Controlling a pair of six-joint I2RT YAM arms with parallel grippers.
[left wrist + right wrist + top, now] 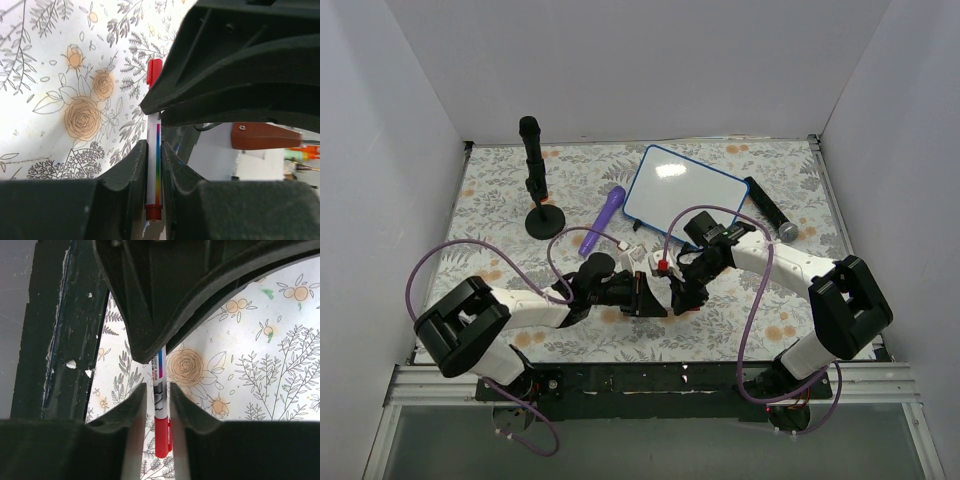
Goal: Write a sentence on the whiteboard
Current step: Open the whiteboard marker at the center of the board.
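The whiteboard (685,190) lies at the back centre, blue-rimmed; no sentence is in view on its white face. A white marker with a red cap (662,267) hangs between both grippers over the flowered cloth at the front centre. My left gripper (653,292) is shut on the marker's barrel (152,165), its fingers (131,170) pressed against both sides near the red end. My right gripper (682,290) straddles the same marker (160,390) just above the red cap, with a thin gap on each side. Its black body (240,60) fills the left wrist view's upper right.
A black microphone stand (534,170) rises at the back left. A purple cylinder (603,220) lies left of the board, a black cylinder (767,205) right of it. A small white camera mount sits on each arm. The black front rail (60,340) runs close by.
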